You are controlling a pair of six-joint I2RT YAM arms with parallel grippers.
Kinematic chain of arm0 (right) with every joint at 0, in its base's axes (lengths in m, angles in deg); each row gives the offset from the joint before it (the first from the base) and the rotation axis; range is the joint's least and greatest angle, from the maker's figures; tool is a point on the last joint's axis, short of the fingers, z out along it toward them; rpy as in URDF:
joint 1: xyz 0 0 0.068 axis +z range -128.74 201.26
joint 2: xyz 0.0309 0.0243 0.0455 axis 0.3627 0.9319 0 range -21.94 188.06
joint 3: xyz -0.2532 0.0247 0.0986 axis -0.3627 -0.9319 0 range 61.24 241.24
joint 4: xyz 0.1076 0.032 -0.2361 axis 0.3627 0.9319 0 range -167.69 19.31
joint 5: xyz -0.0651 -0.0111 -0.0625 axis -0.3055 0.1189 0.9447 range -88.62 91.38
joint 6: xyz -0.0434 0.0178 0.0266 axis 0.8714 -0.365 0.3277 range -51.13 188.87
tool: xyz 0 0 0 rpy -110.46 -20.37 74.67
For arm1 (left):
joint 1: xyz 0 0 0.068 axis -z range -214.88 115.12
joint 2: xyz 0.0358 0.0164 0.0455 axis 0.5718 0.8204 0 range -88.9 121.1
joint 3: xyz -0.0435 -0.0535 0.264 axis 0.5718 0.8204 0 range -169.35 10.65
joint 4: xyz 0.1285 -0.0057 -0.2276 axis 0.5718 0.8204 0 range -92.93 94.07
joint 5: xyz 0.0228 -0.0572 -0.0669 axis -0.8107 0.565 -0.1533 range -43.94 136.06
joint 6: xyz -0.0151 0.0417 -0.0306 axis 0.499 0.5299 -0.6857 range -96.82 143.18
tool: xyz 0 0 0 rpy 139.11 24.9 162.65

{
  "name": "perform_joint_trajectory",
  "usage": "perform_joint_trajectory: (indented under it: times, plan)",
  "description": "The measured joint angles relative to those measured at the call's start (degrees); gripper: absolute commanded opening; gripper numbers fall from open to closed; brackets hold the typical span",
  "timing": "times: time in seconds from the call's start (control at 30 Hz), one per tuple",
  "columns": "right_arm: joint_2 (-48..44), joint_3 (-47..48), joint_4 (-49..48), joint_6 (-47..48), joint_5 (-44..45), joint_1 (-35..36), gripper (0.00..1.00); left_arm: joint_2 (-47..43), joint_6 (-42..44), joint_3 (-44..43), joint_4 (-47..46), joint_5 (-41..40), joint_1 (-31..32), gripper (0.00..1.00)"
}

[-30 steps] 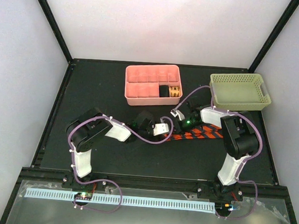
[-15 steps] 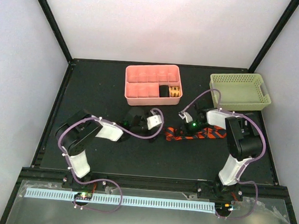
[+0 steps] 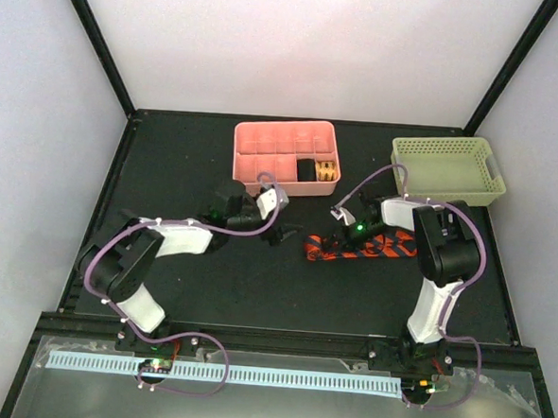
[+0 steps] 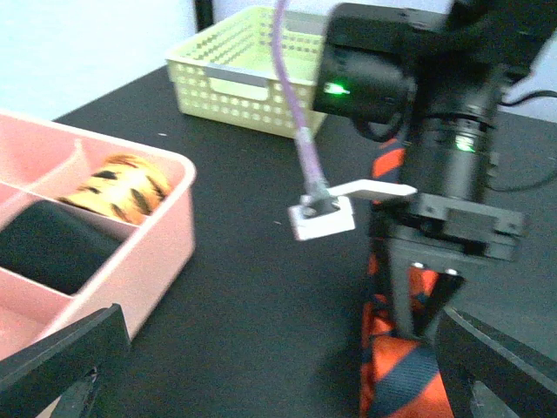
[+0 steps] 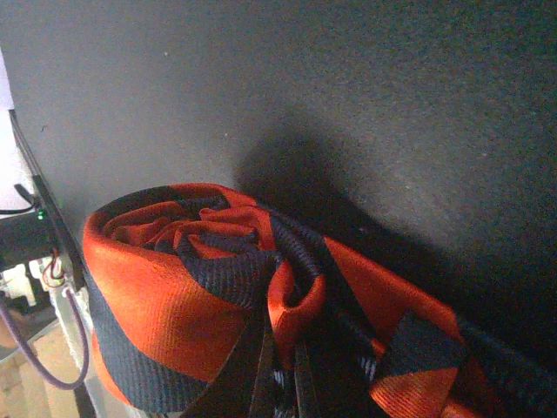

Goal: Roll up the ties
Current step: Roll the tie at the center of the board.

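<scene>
The tie (image 3: pixel 376 246), orange-red with dark navy stripes, lies on the black table right of centre. Its left end is partly wound into a loose roll (image 5: pixel 174 296). My right gripper (image 3: pixel 338 242) is shut on the tie, its fingers (image 5: pixel 278 383) pinched into the folds beside the roll. The left wrist view shows that gripper (image 4: pixel 426 296) standing on the tie (image 4: pixel 409 374). My left gripper (image 3: pixel 279 229) hangs open left of the tie and apart from it, close to the pink tray. Its fingers (image 4: pixel 61 357) are spread wide over bare table.
A pink compartment tray (image 3: pixel 284 129) stands at the back centre, holding a black roll (image 3: pixel 307 170) and an orange striped roll (image 3: pixel 326 171). A pale green basket (image 3: pixel 449 144) sits at the back right. Purple cables loop off both wrists.
My left gripper has opened, let go of the tie and swung back left toward the pink tray. The right gripper has stayed shut on the tie and shifted slightly.
</scene>
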Motion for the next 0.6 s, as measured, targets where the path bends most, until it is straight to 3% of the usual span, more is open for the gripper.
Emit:
perform_joint_trajectory:
  times: [0.43,0.6]
  plan:
    - [1.4,0.5,-0.4,0.0,-2.0,0.0,0.02,18.7,-0.8,3.6,-14.2,1.2,9.4,0.99]
    - [1.4,0.5,-0.4,0.0,-2.1,0.0,0.01,23.7,-1.6,3.1,-18.9,1.2,11.1,0.87]
